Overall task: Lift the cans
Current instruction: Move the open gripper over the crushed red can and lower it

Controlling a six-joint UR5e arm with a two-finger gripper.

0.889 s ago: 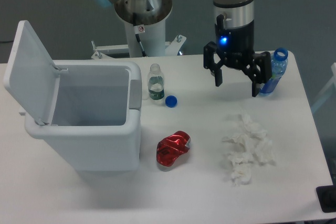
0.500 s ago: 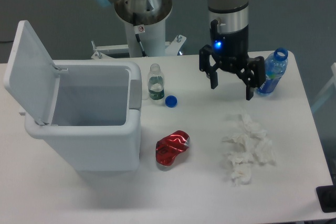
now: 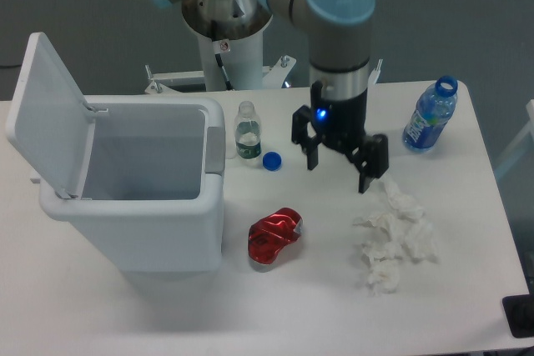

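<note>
Dented red can (image 3: 273, 238): lies on its side on the white table (image 3: 467, 289), just right of the open white bin (image 3: 133, 198), untouched. Gripper (image 3: 338, 164): jaws spread wide and empty, has shifted from beside the blue-label bottle (image 3: 429, 114) toward the can, now up-right of it; approach judged underway. Surroundings: green-label bottle (image 3: 246, 131), blue cap (image 3: 271, 160), crumpled tissue (image 3: 392, 235); dark wall behind.

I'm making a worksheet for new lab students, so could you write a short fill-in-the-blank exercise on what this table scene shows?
1. The robot's black two-finger gripper has its jaws ____.
2. The crushed shiny metal can lying beside the white plastic bin is ____ in colour.
3. The hinged lid of the bin stands ____.
4. The loose blue bottle cap lies next to the small clear bottle with the ____ label.

Missing words: open; red; open; green
</note>
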